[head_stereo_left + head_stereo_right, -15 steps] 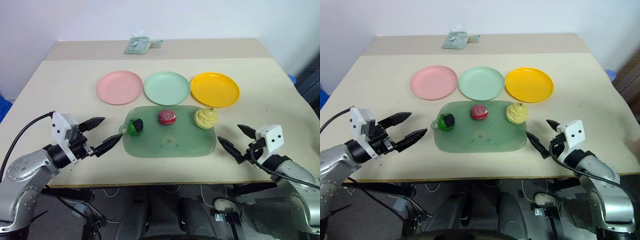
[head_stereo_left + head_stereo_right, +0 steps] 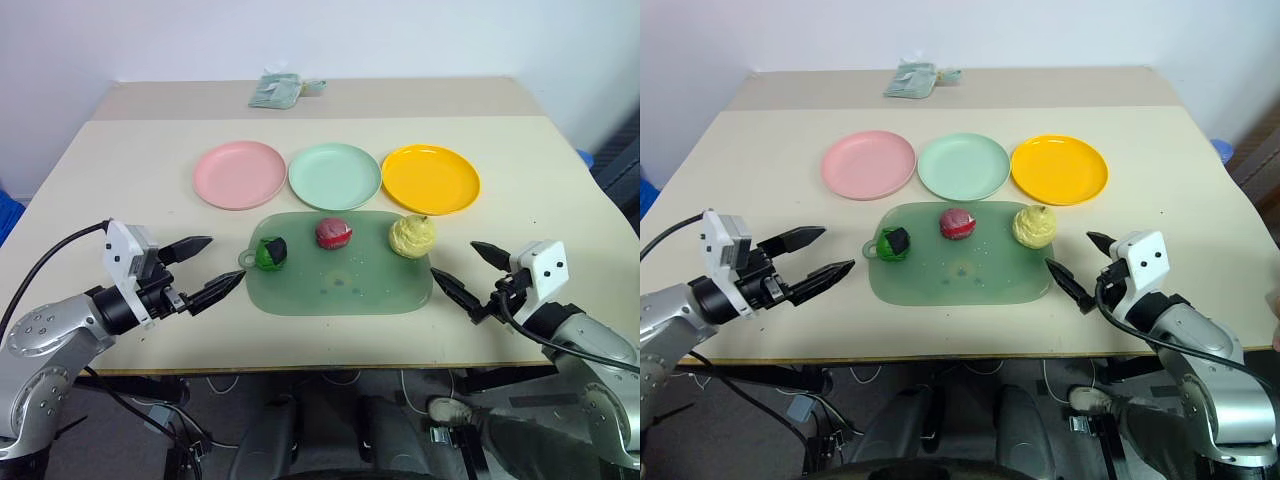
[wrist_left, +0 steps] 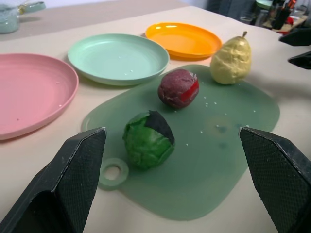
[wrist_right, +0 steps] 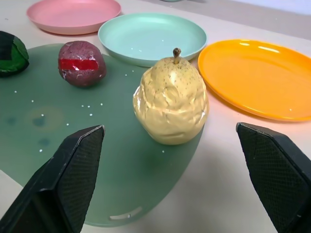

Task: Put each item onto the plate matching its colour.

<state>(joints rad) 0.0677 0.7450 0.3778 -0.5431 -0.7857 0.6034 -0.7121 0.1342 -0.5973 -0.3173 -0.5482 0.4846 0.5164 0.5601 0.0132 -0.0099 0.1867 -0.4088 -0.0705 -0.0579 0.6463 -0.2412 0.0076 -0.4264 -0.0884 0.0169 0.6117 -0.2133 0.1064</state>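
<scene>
Toy foods sat untouched on the translucent green mat (image 2: 340,265) in the lower middle of the frame: the dark green and black one (image 2: 270,252) at its left end by the ring handle, the dark red one (image 2: 334,234) in the middle, the pale yellow pear (image 2: 411,236) at the right end. Behind them, toward the top of the frame, the pink plate (image 2: 239,174), mint green plate (image 2: 334,176) and orange-yellow plate (image 2: 430,179) stood in a row on the table (image 2: 560,200), all bare.

The left gripper (image 2: 200,268) hung at lower left and the right gripper (image 2: 470,272) at lower right, both with jaws spread wide and grasping nothing, each just off an end of the mat.

My worry was the lumpy shapes: black fingertips pinching off-centre could squirt a piece sideways or roll it off the mat. The pear looked bottom-heavy and unlikely to tip. The red piece sat in front of the mint plate rather than the pink one, so a straight-ahead drop would land it on the wrong colour. The plates nearly touched, so a careless release could catch a rim.
</scene>
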